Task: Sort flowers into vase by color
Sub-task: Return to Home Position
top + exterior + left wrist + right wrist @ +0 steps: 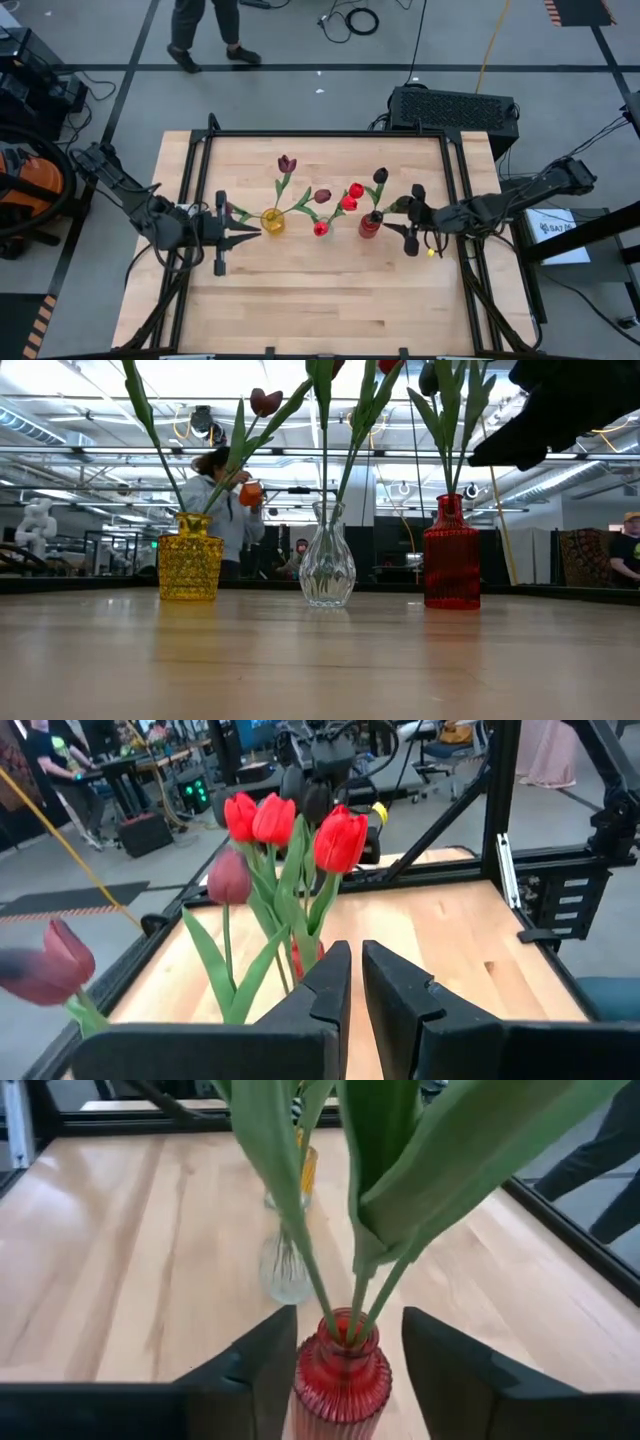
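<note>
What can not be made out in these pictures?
- Low view: the top edge cuts off most tulip heads; one maroon head shows.
- Right wrist view: the heads above the red vase are cut off.
- Left wrist view: the left gripper hides the yellow vase.
- High view: stems per vase too small to count.

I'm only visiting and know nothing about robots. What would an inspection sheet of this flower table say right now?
Surface: wooden table inside a black frame.
Job's things: yellow vase, clear vase and red vase stand upright in a row, each holding tulips; no flower lies loose.
Clutter: nothing seen.
Grippers: left pincer beside the yellow vase, fingers almost together, empty; right pincer open, beside the stems just above the red vase's neck, not gripping the vase.
Cables: coiled black cable and yellow cable on the floor beyond the table.
Surroundings: a person on the floor behind the table; black box at its far edge.
</note>
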### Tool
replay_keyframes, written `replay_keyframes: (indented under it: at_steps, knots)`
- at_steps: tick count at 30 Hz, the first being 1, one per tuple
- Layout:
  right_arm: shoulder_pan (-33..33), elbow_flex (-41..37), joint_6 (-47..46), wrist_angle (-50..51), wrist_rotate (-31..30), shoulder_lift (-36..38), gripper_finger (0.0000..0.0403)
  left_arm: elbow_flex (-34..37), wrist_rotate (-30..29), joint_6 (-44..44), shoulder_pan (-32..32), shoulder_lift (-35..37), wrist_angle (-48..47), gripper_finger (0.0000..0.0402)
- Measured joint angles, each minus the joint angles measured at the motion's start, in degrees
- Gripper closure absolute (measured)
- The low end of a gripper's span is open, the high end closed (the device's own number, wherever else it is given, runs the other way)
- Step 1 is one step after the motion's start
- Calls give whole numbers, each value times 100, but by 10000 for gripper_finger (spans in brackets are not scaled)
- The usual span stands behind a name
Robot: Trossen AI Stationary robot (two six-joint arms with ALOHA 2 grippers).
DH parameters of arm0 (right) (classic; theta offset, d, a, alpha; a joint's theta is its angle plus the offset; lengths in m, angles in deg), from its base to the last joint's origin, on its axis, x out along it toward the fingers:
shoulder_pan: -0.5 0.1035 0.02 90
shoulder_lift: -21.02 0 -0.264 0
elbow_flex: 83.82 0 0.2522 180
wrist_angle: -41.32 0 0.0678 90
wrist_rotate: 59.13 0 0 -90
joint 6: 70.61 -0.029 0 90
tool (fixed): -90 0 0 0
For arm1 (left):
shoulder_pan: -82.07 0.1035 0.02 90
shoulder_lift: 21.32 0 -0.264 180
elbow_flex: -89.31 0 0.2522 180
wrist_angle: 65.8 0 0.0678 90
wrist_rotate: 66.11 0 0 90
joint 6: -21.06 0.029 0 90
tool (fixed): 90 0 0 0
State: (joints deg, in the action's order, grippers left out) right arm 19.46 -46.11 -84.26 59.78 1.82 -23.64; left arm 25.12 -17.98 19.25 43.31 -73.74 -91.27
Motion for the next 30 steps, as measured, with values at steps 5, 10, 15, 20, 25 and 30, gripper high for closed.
replay_keyframes:
  at_steps: [5, 10, 15, 20, 25, 30]
  knots:
    - [0, 0, 372, 118, 479, 380, 205, 152, -115, -56, 0, -6, -92, 364]
    - [2, 0, 497, 729, 860, 856, 214, 152, -276, -46, -1, 45, -92, 364]
    - [0, 0, 491, 1114, 847, 1290, 252, 152, -300, -48, -55, 233, -102, 364]
    - [67, 0, 696, 1115, 858, 1524, 309, 157, -344, 72, -111, 352, -73, 364]
    - [107, -224, 770, 965, 862, 1679, 370, 508, -588, 223, -114, 721, 62, 364]
    - [107, -534, 748, 849, 851, 1905, 397, 959, -350, 223, -131, 1361, 419, 364]
